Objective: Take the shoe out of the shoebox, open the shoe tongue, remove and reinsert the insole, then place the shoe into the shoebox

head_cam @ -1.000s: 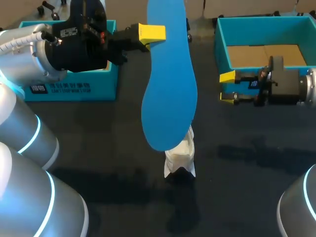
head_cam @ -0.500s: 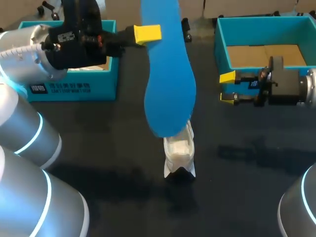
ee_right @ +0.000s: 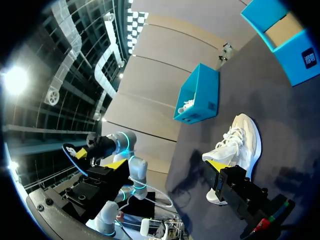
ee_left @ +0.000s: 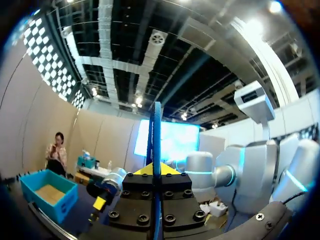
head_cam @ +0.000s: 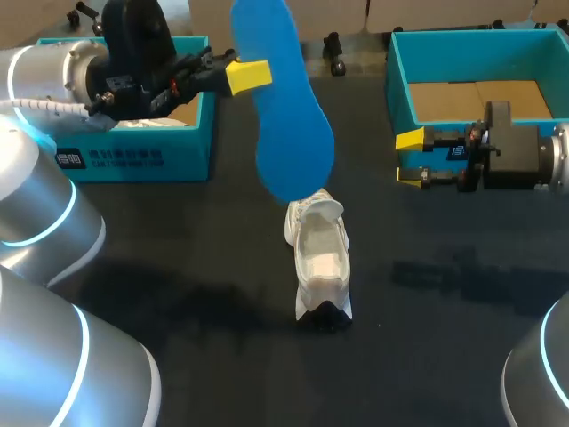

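Plainly the blue insole (head_cam: 286, 133) is light, thin and floppy, so I judge an edge pinch near its narrower end best. The left pincer (head_cam: 251, 76) clamps it there, above the white shoe (head_cam: 320, 258) at the middle of the counter (head_cam: 196, 267), while the right pincer (head_cam: 409, 158) gapes empty.

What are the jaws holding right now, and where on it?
Left jaws pinch the blue insole across its flat faces, near the narrow upper end. Right jaws open and empty.

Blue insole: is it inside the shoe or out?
Out. The left gripper holds the insole in the air, over the white shoe.
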You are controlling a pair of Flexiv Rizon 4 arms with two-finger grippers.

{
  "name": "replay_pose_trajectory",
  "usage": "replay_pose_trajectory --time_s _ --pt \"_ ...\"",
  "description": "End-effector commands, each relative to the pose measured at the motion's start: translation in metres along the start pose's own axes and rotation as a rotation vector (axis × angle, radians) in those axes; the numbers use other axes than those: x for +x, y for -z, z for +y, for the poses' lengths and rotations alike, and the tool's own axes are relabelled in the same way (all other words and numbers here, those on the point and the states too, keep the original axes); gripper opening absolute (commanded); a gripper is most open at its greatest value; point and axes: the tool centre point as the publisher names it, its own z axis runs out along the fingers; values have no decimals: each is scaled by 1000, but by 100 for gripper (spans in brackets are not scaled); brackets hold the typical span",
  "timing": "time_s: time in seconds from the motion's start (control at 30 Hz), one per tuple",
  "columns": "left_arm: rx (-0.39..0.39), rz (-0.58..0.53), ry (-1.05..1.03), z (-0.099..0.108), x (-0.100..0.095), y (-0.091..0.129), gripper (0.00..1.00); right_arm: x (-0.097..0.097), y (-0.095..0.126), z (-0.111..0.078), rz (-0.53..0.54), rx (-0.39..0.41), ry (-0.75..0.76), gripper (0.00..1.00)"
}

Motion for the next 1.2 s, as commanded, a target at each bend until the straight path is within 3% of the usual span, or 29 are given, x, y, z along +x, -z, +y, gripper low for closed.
replay_pose_trajectory --time_s 0.03,0.13,0.23,0.27,0.77,1.0,1.2 --pt "-13 252 -596 5 -11 9 0 1 -2 0 -4 0 -1 100" --pt "-7 299 -729 6 -12 12 0 1 -2 0 -4 0 -1 100" --pt "-72 319 -853 9 -17 16 0 1 -2 0 -4 0 -1 100" --pt "-99 297 -854 11 -18 18 0 1 -2 0 -4 0 -1 100" --pt "-99 297 -854 11 -18 18 0 1 -2 0 -4 0 -1 100" --pt "-78 357 -1209 29 -23 28 0 1 -2 0 -4 0 -1 100" --pt "-75 393 -1385 45 -24 34 0 1 -2 0 -4 0 -1 100"
